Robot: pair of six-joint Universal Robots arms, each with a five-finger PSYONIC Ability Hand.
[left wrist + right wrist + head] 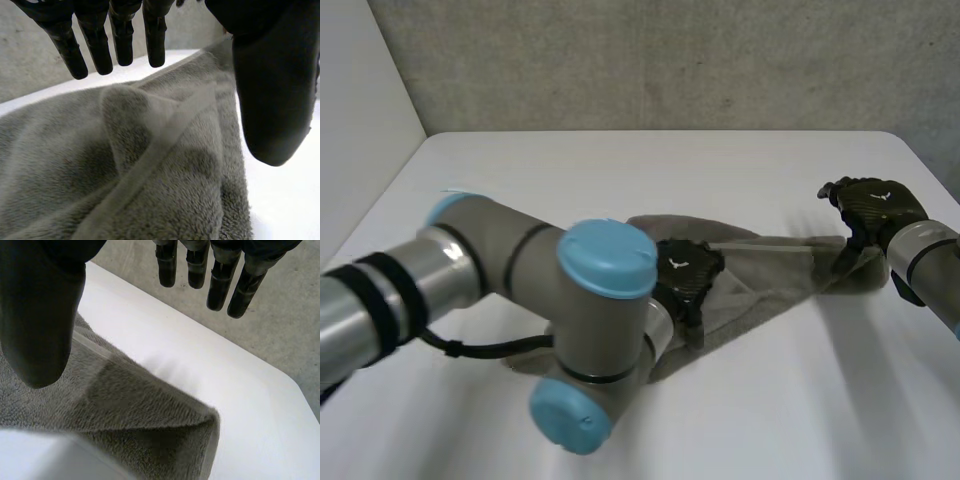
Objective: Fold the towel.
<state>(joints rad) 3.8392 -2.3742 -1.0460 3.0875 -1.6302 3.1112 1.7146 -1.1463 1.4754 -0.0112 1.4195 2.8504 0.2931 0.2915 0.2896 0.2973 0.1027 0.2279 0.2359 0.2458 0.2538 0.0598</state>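
Observation:
A grey towel (765, 275) lies bunched and folded on the white table (620, 170), stretching from left of the middle towards the right. My left hand (682, 280) hovers over its middle part, fingers (95, 40) straight and thumb apart, open above a raised fold of the towel (150, 165). My right hand (873, 207) is just above the towel's right end, open with straight fingers (220, 285) and thumb spread; a folded corner of the towel (165, 425) lies under its palm. Neither hand holds cloth.
The left arm's grey elbow with light-blue caps (605, 260) crosses the near left of the table and hides part of the towel. A grey wall (670, 60) runs behind the table's far edge.

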